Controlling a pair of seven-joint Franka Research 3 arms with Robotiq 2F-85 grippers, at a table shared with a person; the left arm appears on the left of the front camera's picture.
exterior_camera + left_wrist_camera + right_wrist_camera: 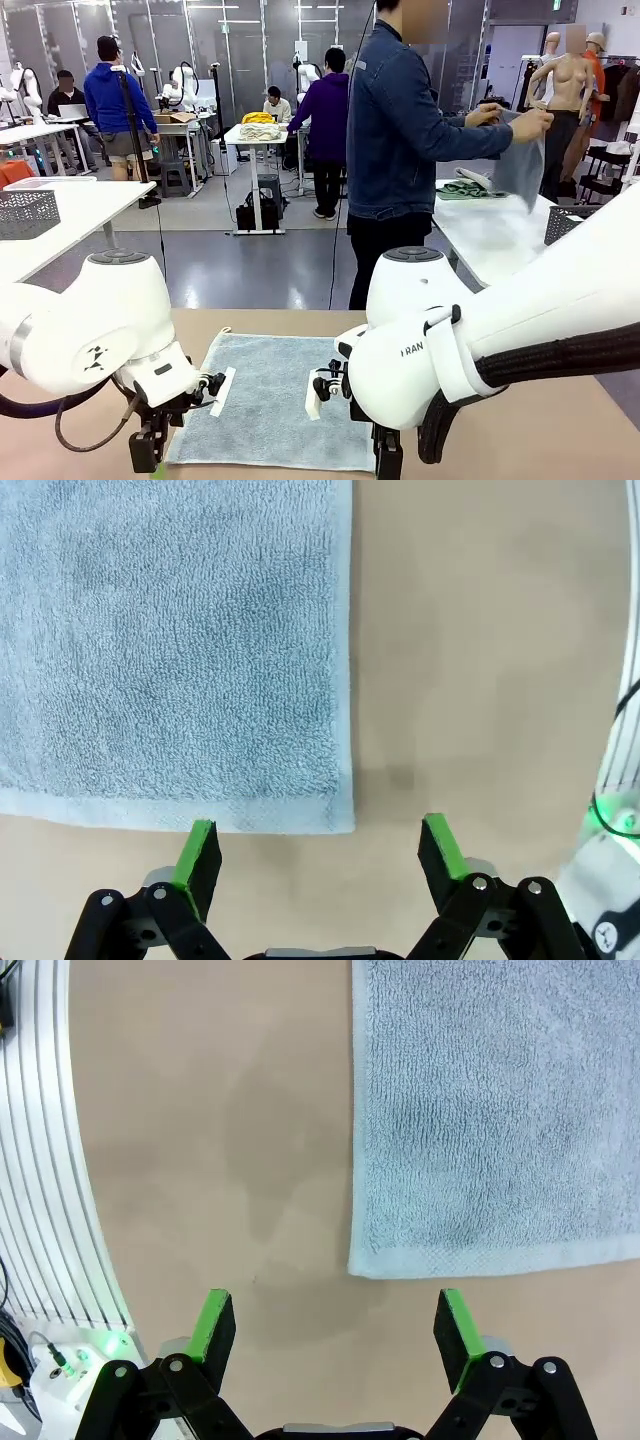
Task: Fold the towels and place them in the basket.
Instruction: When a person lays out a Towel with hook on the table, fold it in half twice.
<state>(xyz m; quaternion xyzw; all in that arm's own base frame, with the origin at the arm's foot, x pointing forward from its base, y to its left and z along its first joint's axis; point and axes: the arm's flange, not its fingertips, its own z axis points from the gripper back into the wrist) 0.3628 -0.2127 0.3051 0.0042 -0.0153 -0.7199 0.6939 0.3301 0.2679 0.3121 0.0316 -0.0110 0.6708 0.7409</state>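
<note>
A pale blue-grey towel [275, 395] lies flat and unfolded on the tan table [560, 440], between my two arms. In the left wrist view my left gripper [318, 840] hangs open just off a near corner of the towel [170, 640], touching nothing. The right wrist view has my right gripper [335, 1320] open over bare table beside the other near corner of the towel [500, 1110]. In the front view the left gripper [150, 450] and right gripper [385, 455] sit low at the towel's near edge. The cream-white towel is not on the tan table.
The person [400, 150] stands beyond the far edge, turned toward a white side table [490, 240], holding up a grey cloth [520, 170]. A dark mesh basket [563, 222] stands on that table and another mesh basket [28, 212] on the white table at left.
</note>
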